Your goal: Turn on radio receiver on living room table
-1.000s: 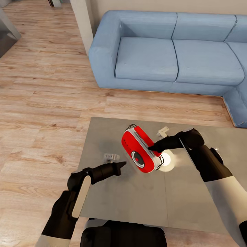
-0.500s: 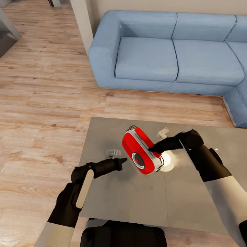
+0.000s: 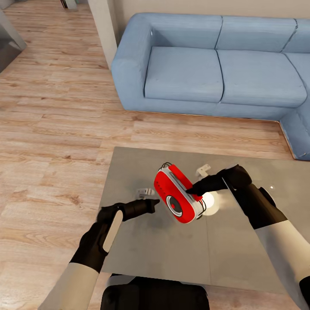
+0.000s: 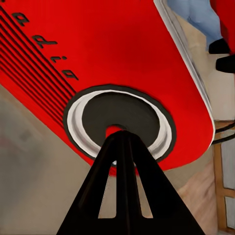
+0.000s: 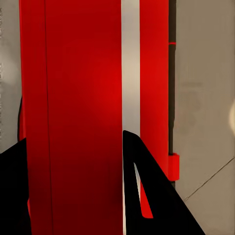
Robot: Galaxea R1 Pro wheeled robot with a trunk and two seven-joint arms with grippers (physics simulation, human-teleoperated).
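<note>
Radio (image 3: 178, 198) clamped by right gripper (image 3: 192, 187) above table (image 3: 172, 254), dial (image 4: 120, 122) approached by left gripper (image 3: 154, 201), fingers together.

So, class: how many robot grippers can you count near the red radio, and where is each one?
2. The right gripper clamps the radio receiver at its edge, above the table. The left gripper points at its dial from the other side.
</note>
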